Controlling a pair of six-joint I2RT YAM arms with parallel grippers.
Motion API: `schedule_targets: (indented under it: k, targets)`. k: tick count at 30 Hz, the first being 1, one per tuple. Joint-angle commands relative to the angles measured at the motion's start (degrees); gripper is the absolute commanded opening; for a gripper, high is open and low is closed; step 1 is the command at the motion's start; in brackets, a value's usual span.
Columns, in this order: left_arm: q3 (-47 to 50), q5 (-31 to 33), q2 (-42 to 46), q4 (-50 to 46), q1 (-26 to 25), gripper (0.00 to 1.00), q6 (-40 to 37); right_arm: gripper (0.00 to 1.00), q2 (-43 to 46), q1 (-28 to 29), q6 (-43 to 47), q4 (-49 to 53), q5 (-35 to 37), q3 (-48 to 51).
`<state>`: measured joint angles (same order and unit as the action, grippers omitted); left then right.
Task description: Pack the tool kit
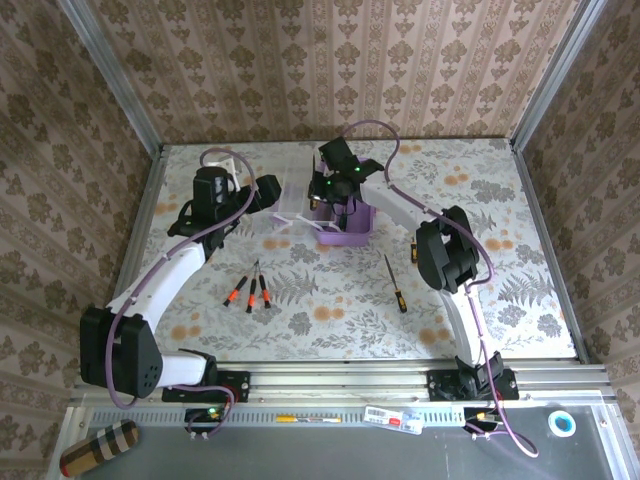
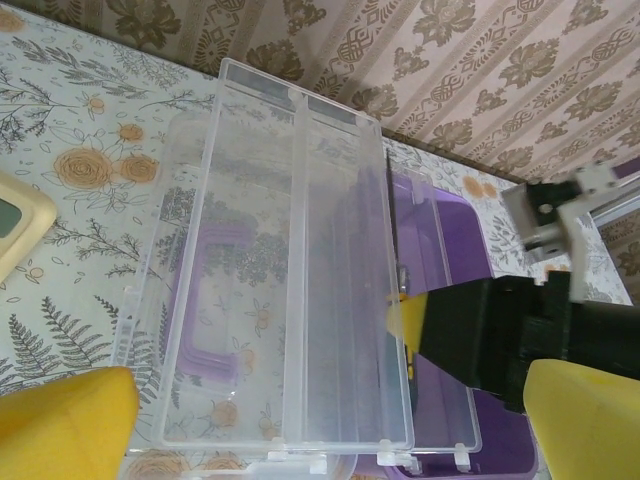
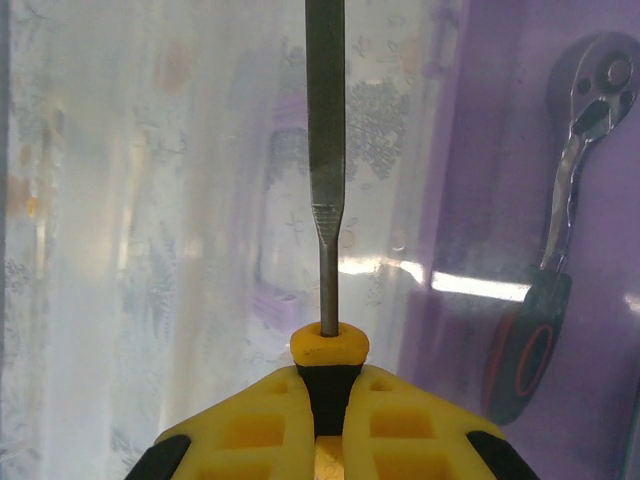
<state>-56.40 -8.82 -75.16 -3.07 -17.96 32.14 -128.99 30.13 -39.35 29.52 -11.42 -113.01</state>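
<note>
Floral cloth covers the table (image 1: 330, 310), and patterned wallpaper rises on three sides. On the front rail we see a white tag (image 1: 392, 417) whose print is too small to read.

Toward the back of the table, the purple case (image 1: 352, 236) lies with its clear lid (image 1: 285, 205) swung flat to the left, hinged along the case's edge. Through the lid we make out the purple handle (image 2: 200, 320) beneath it. Inside the case lies a ratchet wrench (image 3: 570, 190), metal head up, with a black-and-red grip.

The right gripper (image 3: 330, 385) hangs over the case, its yellow fingers (image 3: 250, 430) pressed tight on the yellow-and-black handle of a held screwdriver (image 3: 325, 200). The shaft runs along the seam between lid and case.

The left gripper (image 2: 325, 425) hovers above the lid with its pads (image 2: 60, 420) spread wide and nothing between them. A yellow calculator (image 2: 15, 225) sits just left of the lid.

Nearer the arms, three orange-handled screwdrivers (image 1: 252, 292) lie side by side on the cloth. A loose screwdriver (image 1: 396, 286) with a yellow handle lies well apart to the right.
</note>
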Motion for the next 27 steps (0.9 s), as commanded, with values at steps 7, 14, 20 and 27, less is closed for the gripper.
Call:
schedule_targets:
  k: [7,14,20,27]
  targets:
    - [-0.3,-3.7,-0.6,2.7,0.3,1.00,1.8,0.12,-3.2,-1.9,0.0,-2.8,-9.5,-1.5]
    - [-0.2,-3.8,-0.8,2.8,0.3,1.00,1.8,0.14,-4.6,-2.3,-0.4,-3.2,-12.5,-3.2]
    - [-0.2,-4.1,-1.0,2.9,0.3,1.00,1.8,0.34,-5.0,-3.4,-3.1,-6.5,-17.5,-2.8]
    - [-0.2,-4.5,-1.0,3.1,0.3,1.00,2.0,0.34,-2.2,-4.2,-4.7,-9.9,-19.4,0.5]
